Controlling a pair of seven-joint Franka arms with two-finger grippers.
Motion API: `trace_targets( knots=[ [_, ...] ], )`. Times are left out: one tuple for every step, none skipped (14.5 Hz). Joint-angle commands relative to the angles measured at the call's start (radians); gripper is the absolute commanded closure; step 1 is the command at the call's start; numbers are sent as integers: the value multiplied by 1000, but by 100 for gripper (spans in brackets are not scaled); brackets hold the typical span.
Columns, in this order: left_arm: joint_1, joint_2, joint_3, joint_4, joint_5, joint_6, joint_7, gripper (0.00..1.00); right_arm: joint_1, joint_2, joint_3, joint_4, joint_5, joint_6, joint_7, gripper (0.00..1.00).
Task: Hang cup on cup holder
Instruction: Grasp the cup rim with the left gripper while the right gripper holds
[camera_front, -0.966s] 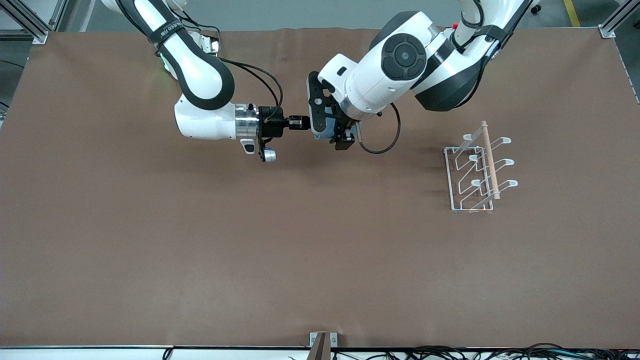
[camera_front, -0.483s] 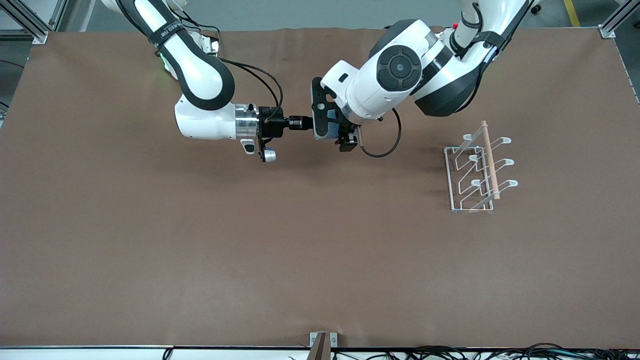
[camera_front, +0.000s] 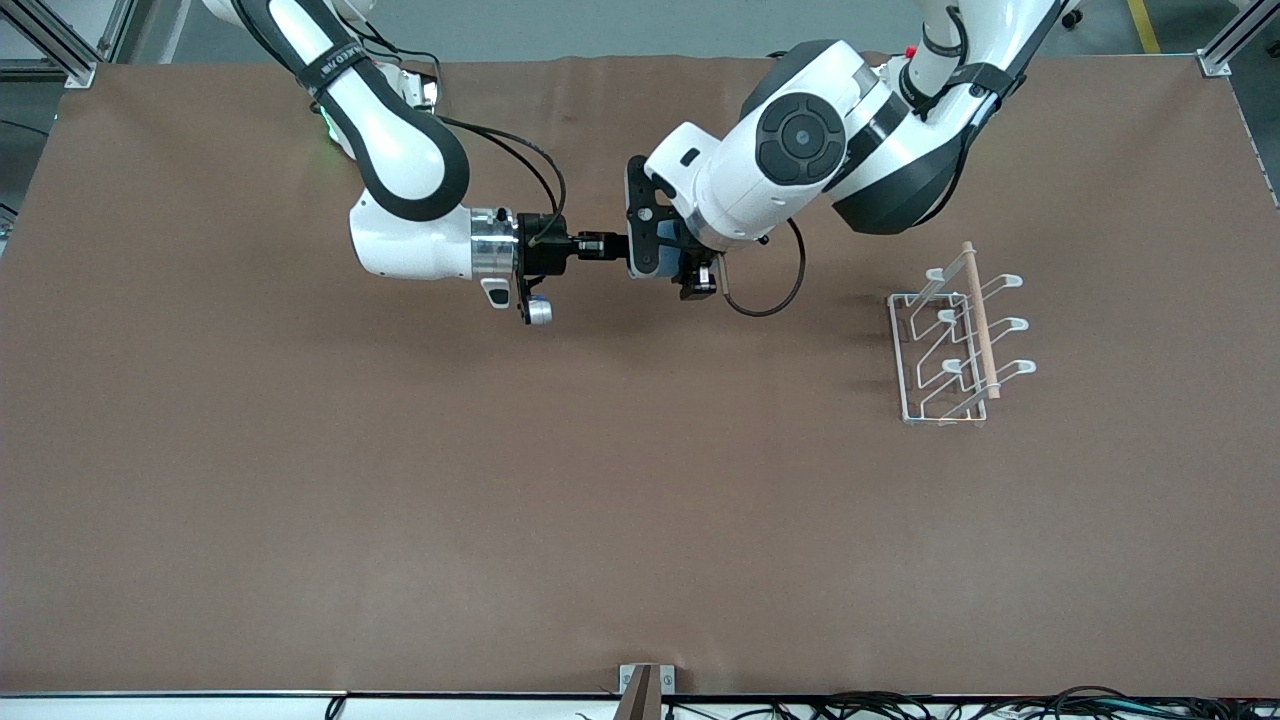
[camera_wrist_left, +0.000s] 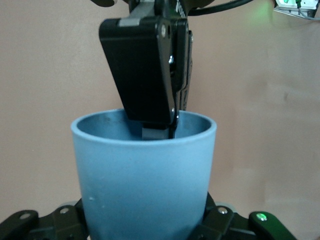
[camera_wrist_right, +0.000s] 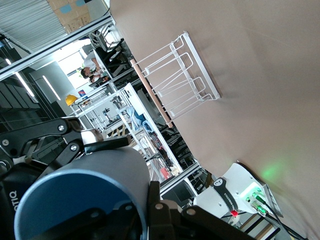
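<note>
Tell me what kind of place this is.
Probably a robotics lab or workshop: a brown-covered table framed in aluminium, cables along its edge, and shelving, equipment and a person in the right wrist view.

Both arms wear glossy white shells with black joint bands. The left arm's elbow cap is a dark round disc; a black cable loops below its wrist. The right arm has a silver wrist ring and black claw (camera_front: 612, 245).
</note>
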Motion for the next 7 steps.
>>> trace_targets(
  knots=[
    [-9,-10,-4,1,25,0,-8,82,-3,-11,8,4,27,3,0,98],
    [-11,-11,-4,1,34,0,-16,83,-3,-11,8,5,27,1,0,95],
    [-9,-11,-4,1,46,0,-23,83,-3,-11,8,5,27,0,1,78],
    [-8,-10,-5,1,52,0,-23,83,-3,-11,8,5,25,4,-2,34],
    [-6,-11,-5,1,52,0,-22,83,-3,-17,8,4,25,7,-3,0],
    [-3,-11,-5,1,54,0,-20,83,-4,-19,8,5,25,8,-4,0],
    [1,-11,-5,1,54,0,-17,84,-4,-20,8,5,25,8,-4,0]
  ],
)
